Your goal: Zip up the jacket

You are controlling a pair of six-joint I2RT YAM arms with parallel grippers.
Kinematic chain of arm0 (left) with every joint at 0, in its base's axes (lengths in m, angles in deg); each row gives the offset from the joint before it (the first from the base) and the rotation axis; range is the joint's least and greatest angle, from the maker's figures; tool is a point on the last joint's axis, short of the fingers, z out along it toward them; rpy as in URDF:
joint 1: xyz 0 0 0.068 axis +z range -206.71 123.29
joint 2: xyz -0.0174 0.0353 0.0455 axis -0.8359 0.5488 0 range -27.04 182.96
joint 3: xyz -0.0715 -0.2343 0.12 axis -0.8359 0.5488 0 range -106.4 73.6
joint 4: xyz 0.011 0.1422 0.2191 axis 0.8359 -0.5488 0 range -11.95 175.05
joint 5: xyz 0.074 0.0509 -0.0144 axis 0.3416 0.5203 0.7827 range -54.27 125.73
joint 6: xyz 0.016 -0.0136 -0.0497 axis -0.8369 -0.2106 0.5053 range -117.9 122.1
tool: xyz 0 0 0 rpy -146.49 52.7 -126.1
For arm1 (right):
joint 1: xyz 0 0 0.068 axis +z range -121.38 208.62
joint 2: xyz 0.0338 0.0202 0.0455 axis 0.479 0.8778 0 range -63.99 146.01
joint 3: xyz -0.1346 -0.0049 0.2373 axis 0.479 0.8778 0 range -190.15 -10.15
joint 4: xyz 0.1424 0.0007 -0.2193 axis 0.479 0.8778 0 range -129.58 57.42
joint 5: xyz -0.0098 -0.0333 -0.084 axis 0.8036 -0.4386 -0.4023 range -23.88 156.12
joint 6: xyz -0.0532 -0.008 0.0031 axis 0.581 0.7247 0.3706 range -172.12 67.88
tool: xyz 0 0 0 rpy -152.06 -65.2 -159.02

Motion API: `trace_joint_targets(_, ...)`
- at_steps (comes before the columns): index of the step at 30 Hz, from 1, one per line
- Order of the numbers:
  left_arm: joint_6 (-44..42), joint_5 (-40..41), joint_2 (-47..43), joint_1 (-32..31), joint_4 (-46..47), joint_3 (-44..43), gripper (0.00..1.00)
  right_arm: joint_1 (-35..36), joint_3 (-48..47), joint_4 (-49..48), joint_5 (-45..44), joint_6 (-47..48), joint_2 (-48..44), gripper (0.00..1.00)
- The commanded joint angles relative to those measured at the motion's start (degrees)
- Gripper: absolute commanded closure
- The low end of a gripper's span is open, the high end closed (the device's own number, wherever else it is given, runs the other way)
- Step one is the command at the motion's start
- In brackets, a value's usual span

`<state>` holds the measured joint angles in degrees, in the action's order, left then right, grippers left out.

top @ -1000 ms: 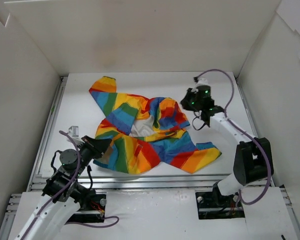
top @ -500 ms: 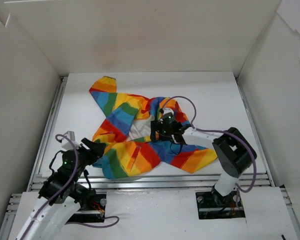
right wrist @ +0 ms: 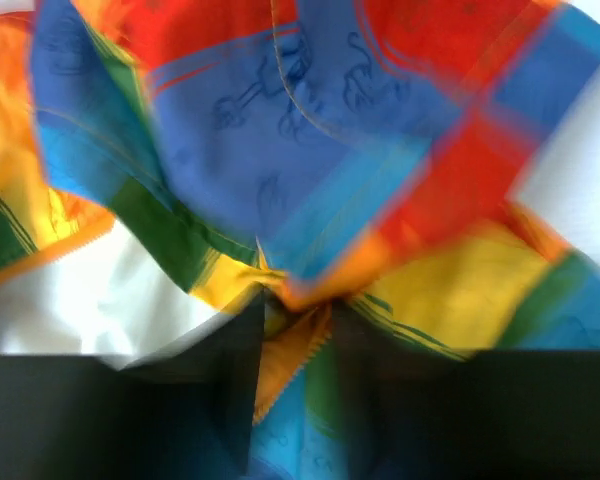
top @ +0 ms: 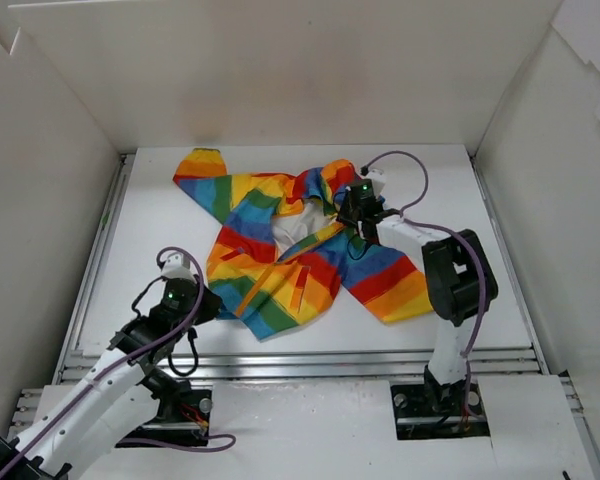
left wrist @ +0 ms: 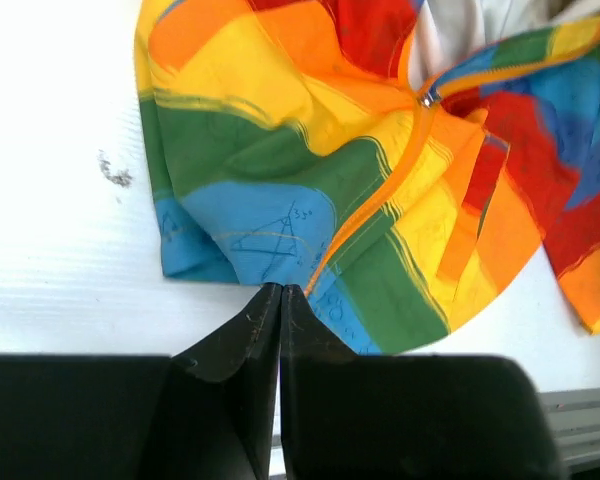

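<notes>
The rainbow-striped jacket (top: 260, 215) lies spread on the white table, its white lining showing near the collar. An orange zip (left wrist: 365, 205) runs from the hem up to a small metal slider (left wrist: 425, 98); above the slider the two sides part. My left gripper (top: 208, 300) sits at the bottom hem, its jaws pressed together on the blue edge of the jacket (left wrist: 280, 150) by the foot of the zip (left wrist: 281, 288). My right gripper (top: 355, 222) is at the collar end. Its view is blurred, with the jacket (right wrist: 280, 130) bunched between its fingers (right wrist: 295, 300).
White walls enclose the table (top: 160, 230) on three sides. A metal rail (top: 300, 355) runs along the near edge and another along the left side (top: 100, 250). A small dark smudge (left wrist: 115, 175) marks the table left of the hem.
The jacket's collar has shifted up and its hem to the right. The right gripper moved up-right with the collar cloth. The left gripper moved down to the hem.
</notes>
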<state>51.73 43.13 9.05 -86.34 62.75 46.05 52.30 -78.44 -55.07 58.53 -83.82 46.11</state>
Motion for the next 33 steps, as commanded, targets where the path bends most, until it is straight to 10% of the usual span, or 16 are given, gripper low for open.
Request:
trace_joint_targets(1,0.12,5.15,-0.76,-3.76,1.75,-1.28,1.00,-1.44,-0.88,-4.21,-5.41,0.85,-9.01,0.64)
trace_joint_targets(2,0.03,6.47,-1.72,-3.77,1.56,-0.67,1.00,-2.14,-0.70,-0.63,-3.32,1.29,-9.90,0.37)
trace_joint_targets(8,-0.14,6.13,3.52,-7.02,3.92,-1.80,0.63,3.80,16.32,-1.65,-1.63,0.33,-23.86,0.14)
trace_joint_targets(9,-0.84,6.75,4.41,-7.98,4.81,-2.50,0.62,5.13,17.74,-1.74,-0.94,0.15,-24.75,0.15)
trace_joint_targets(13,-2.78,15.88,8.10,-15.09,6.13,-8.47,0.71,12.86,20.74,-0.60,4.51,0.94,-23.45,1.00)
trace_joint_targets(15,-3.75,15.38,10.47,-15.11,7.53,-10.85,0.58,14.89,22.50,-0.69,3.82,1.12,-21.43,0.99)
trace_joint_targets(18,-3.92,11.69,18.81,-14.59,10.26,-12.96,0.45,16.22,25.04,-0.69,1.44,-0.37,-19.67,0.62)
trace_joint_targets(33,-7.62,6.05,49.50,-13.44,24.93,-16.49,0.45,23.86,42.10,-5.43,4.61,-12.77,-28.27,0.62)
